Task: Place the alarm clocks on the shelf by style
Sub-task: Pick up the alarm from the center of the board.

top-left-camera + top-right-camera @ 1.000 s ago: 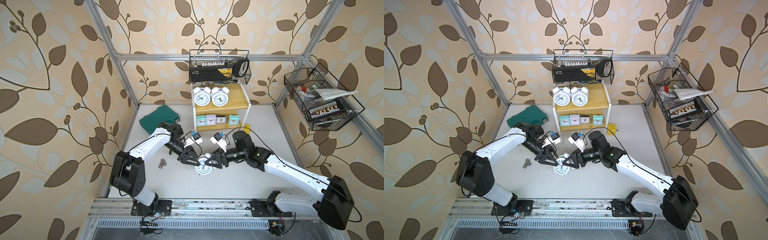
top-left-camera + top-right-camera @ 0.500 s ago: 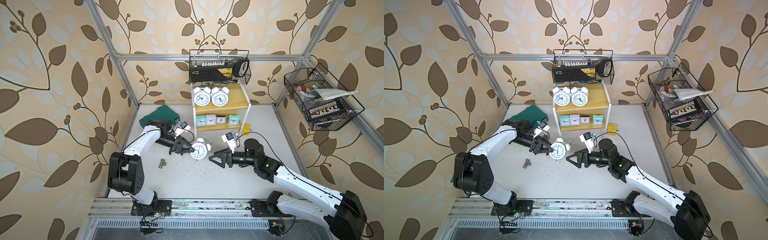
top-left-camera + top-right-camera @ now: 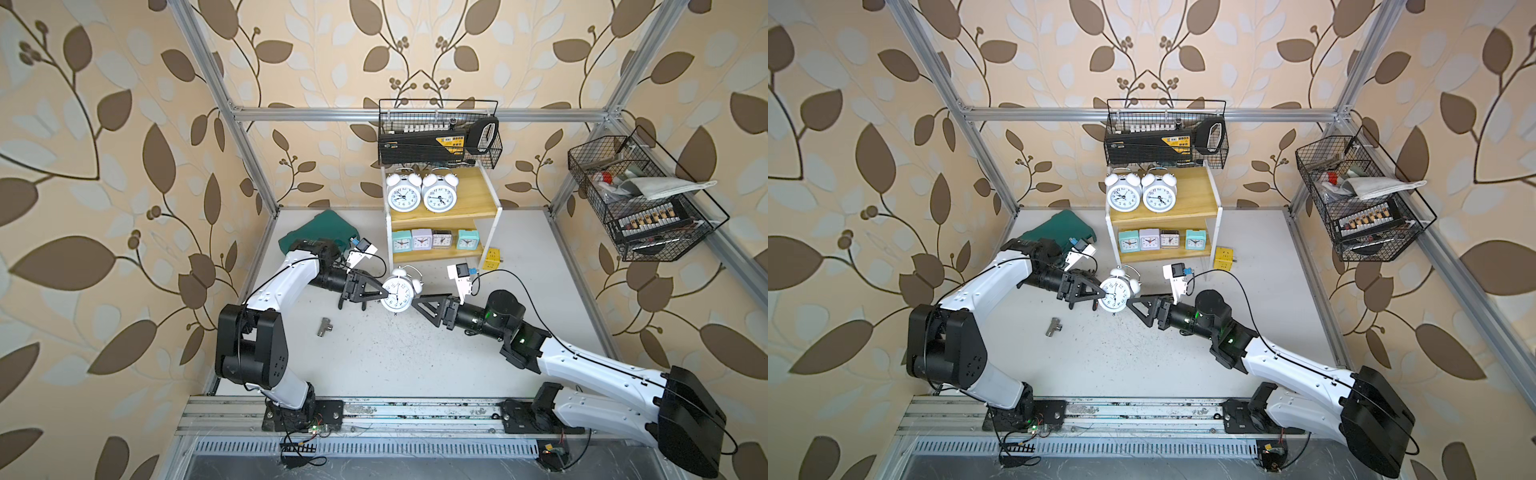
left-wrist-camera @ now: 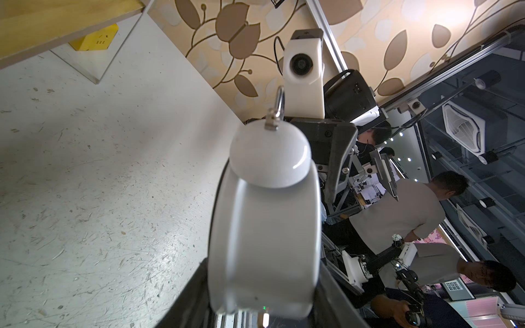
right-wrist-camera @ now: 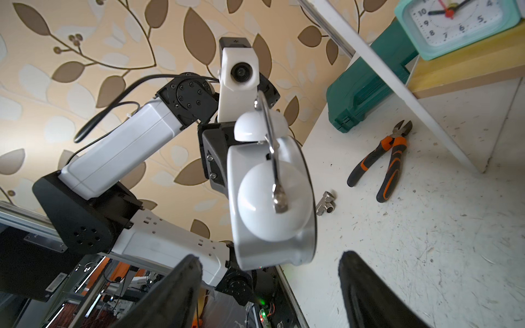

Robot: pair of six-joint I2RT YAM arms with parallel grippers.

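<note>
Midair, our left tool (image 3: 380,293) clamps the clock (image 3: 397,295), our right tool (image 3: 415,302) gapes near it; early release, we fear, would drop it.

Beige leaf-patterned wallpaper (image 3: 104,187), aluminium frame (image 3: 415,113), scuffed white tabletop (image 3: 395,361), even light.

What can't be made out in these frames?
- Pads of the left claw: hidden by the held clock in the left wrist view.
- Pliers: partly hidden in both top views, probably by the left arm.
- Side wire basket contents: too small and jumbled in both top views.
</note>
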